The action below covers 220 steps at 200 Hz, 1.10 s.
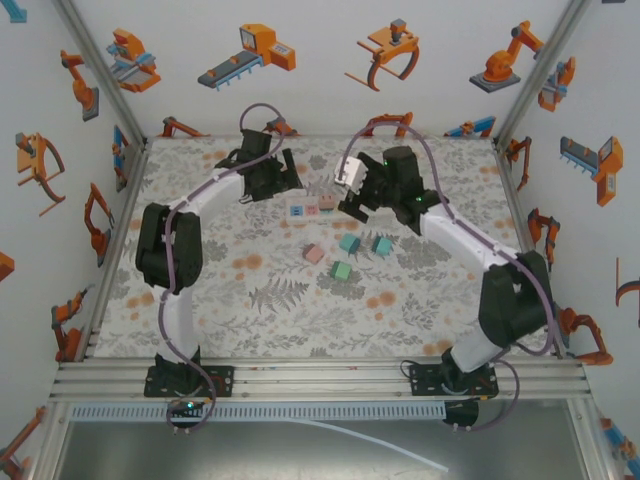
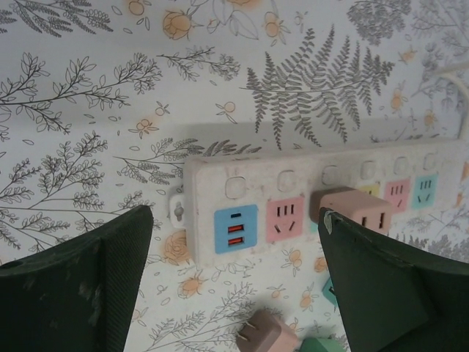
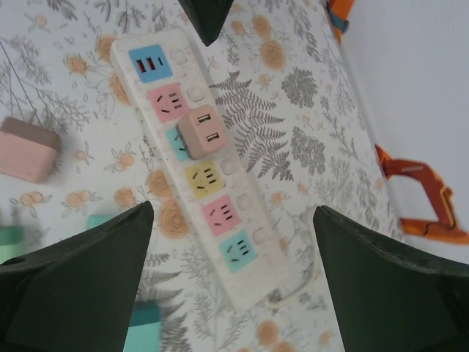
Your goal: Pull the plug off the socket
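Both sets of jaws stand apart, holding nothing. The left gripper (image 2: 234, 220) and right gripper (image 3: 233, 213) hover by the power strip (image 2: 256, 172) on the table (image 1: 250, 300). The pink plug (image 3: 201, 130) sits in the strip, apparently fully seated.

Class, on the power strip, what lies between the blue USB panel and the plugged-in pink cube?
One empty pink outlet lies between the blue USB panel and the plug on the socket, seen in both wrist views.
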Available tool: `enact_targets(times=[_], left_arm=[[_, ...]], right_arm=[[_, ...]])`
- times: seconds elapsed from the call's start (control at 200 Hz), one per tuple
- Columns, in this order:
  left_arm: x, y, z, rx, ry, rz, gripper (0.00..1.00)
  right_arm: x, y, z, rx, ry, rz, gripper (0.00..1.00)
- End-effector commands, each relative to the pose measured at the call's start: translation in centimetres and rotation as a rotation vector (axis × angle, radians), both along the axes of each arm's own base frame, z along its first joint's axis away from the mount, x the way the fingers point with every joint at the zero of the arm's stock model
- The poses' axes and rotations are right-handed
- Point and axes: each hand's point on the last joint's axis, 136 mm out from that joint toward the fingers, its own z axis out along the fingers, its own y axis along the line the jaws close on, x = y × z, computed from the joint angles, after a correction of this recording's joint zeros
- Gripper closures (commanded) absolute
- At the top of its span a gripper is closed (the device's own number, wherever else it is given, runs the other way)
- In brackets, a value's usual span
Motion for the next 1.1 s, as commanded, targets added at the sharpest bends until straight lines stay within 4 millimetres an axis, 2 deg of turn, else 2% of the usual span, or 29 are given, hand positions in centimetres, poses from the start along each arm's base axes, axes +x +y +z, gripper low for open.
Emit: enact_targets(times=[0.0, 0.145, 0.39, 0.606, 0.781, 0.901, 1.031, 1.096], left_arm=[[-0.1, -0.1, -1.1, -0.03, 0.077, 0.0, 0.16], [0.0, 0.0, -2.5, -0.052, 0.122, 0.015, 0.22], [-1.0, -0.9, -4.2, -0.119, 0.226, -0.031, 0.29], [-2.0, -1.5, -5.8, -0.149, 0.293, -0.044, 0.38], [-2.6, -1.4, -6.9, -0.151, 0.328, -0.048, 0.43], [-3.1, -1.1, -7.8, -0.129, 0.347, -0.051, 0.44], [-3.6, -0.8, -8.5, -0.112, 0.362, -0.055, 0.45], [-3.8, -0.7, -8.8, -0.104, 0.368, -0.055, 0.46]], right_arm=[[0.4, 1.2, -1.1, -0.095, -0.029, 0.164, 0.16], [1.8, 2.5, -3.2, -0.109, 0.046, 0.232, 0.16], [2.5, 4.8, -5.0, -0.064, 0.201, 0.343, 0.18], [3.9, 5.3, -7.9, -0.089, 0.258, 0.334, 0.25], [4.7, 5.5, -9.3, -0.097, 0.279, 0.319, 0.31], [4.7, 5.7, -9.9, -0.085, 0.299, 0.327, 0.38], [4.7, 5.9, -10.5, -0.077, 0.318, 0.331, 0.55], [4.7, 5.9, -10.7, -0.074, 0.327, 0.326, 0.57]])
